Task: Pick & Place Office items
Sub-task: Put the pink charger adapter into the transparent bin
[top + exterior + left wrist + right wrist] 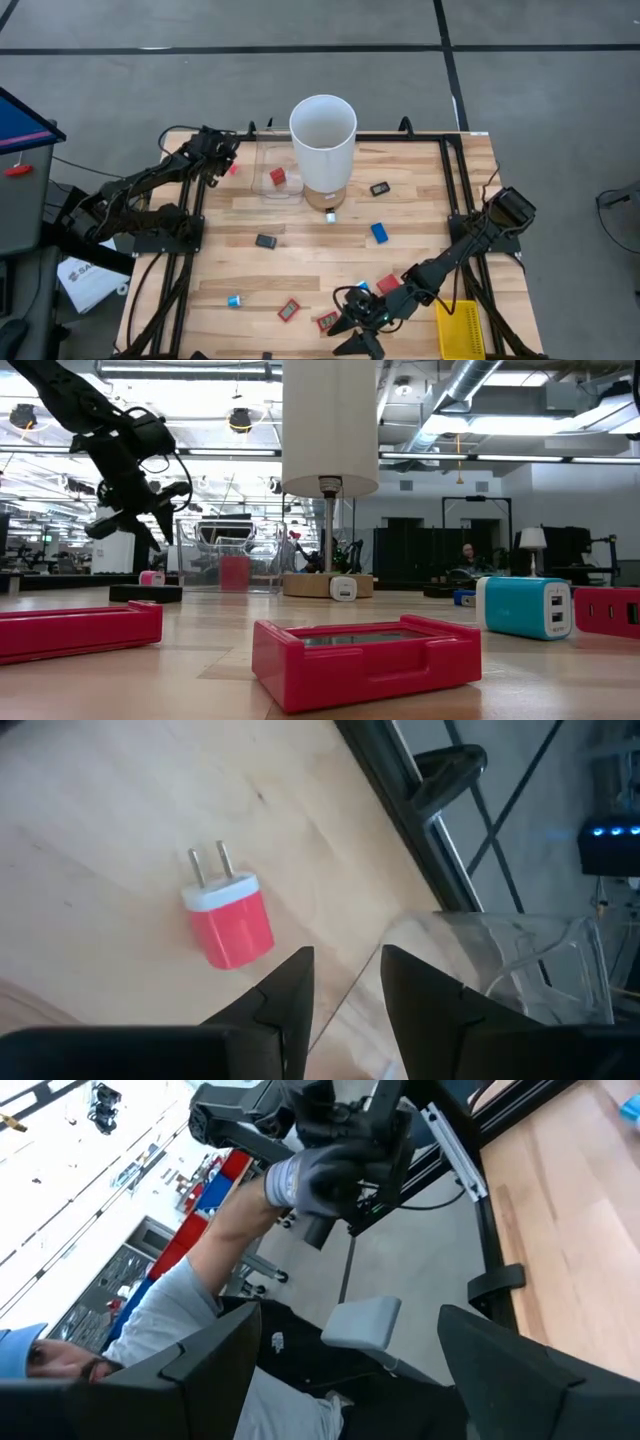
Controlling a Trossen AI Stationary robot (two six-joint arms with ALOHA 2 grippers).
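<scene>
Wooden table [300,265] littered: most office items [379,232] unplaced, one red piece [278,177] in clear tray [262,165]. My left claw [222,152] partly open, empty over pink plug [228,920]; right claw [362,322] wide, empty.

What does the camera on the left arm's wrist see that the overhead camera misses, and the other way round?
Only the wrist view shows the two metal prongs on the pink plug and the left claw partly open, close up beside it. Only the overhead view shows the tall white cylinder, the yellow basket, the scattered red and blue pieces, and the right claw open at the near edge. Both share the wooden table, the clear plastic box and that plug.
</scene>
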